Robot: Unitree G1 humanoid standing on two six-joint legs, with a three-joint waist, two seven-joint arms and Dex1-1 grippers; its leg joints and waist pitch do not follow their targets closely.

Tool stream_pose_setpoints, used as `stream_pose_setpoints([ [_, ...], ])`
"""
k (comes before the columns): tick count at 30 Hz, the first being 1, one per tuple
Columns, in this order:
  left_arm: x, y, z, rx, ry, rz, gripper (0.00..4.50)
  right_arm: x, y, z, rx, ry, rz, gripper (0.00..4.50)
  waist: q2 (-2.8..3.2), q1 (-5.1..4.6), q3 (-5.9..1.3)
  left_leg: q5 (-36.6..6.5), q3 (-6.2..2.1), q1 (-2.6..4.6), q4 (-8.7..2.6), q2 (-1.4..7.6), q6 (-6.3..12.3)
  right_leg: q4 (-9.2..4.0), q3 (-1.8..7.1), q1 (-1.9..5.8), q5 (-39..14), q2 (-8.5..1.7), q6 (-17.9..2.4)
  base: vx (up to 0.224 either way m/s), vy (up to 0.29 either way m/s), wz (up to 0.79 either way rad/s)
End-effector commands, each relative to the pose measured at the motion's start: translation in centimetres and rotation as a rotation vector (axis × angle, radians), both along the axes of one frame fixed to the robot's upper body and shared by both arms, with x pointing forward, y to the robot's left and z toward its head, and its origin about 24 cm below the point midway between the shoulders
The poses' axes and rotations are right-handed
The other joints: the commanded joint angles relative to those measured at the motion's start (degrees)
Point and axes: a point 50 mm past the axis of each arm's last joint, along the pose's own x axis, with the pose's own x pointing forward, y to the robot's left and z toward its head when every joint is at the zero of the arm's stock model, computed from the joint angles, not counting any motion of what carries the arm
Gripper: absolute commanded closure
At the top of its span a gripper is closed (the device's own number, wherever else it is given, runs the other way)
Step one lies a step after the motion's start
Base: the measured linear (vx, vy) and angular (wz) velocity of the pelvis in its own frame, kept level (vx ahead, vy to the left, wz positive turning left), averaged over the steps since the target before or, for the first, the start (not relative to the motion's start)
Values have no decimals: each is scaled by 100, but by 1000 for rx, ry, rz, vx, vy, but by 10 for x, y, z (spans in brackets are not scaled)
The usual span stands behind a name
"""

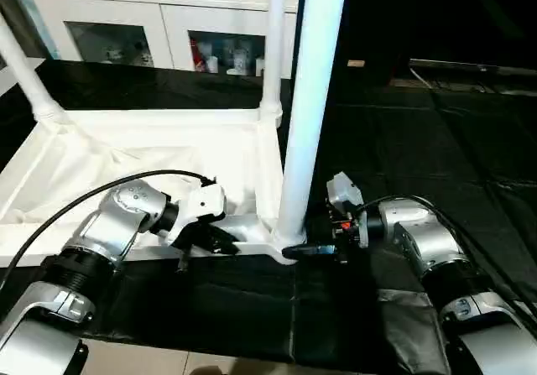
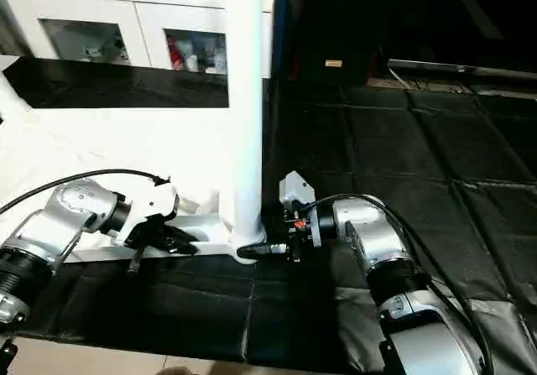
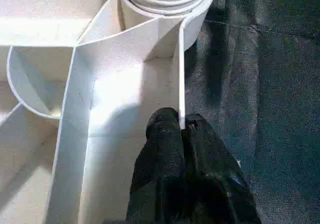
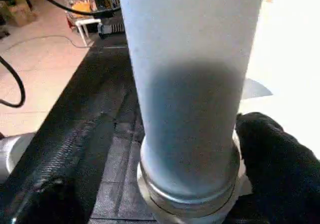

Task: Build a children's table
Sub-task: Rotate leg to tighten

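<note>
- Two silver robot arms are sitting nearest the camera, low in the head views, one on each side.
- L gripper is reaching in from the left. Its jaws are pinching tight on the thin white edge wall of the table top, right by the near corner. In the L wrist view one finger is sitting inside the wall and the other outside.
- The table top is lying upside down on the black mat; its ribs are facing up.
- Near leg is standing up straight in the near corner socket. It is a big white tube.
- R gripper is coming in from the right, low down at the bottom of that leg. Its jaws are spread wide, one finger on each side of the tube. In the R wrist view one black finger is right next to the leg; can't tell if it is touching.
- Far leg is standing up in the back corner socket. Another leg is leaning at the far left corner.
- A white cabinet w/ glass doors is sitting behind it all.
</note>
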Motion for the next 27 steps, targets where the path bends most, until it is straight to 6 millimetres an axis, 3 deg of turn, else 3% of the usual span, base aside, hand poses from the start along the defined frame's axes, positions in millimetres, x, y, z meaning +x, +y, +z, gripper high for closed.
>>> stream_pose_setpoints([
  [1, -3, -7, 4, 9, -6, -84, 450, 5, 2, 8, 15, -15, 14, 70, 23, -29, -396, -678, -87, 43, -372, 325, 367, -382, 380, 322, -1024, -595, -1136, 0, 0, 0],
  [19, -3, -4, 2, 12, -4, -80, 450, 3, 5, 4, 42, 14, 18, 229, 30, -12, -408, -627, -87, 43, -364, 326, 348, -367, 382, 321, -984, -597, -1133, 0, 0, 0],
  [27, -2, -4, -2, 12, -5, -54, 450, 0, 5, 0, 40, 23, 21, 247, 27, -11, -408, -622, -88, 45, -364, 327, 340, -365, 381, 321, -973, -590, -1121, 0, 0, 0],
])
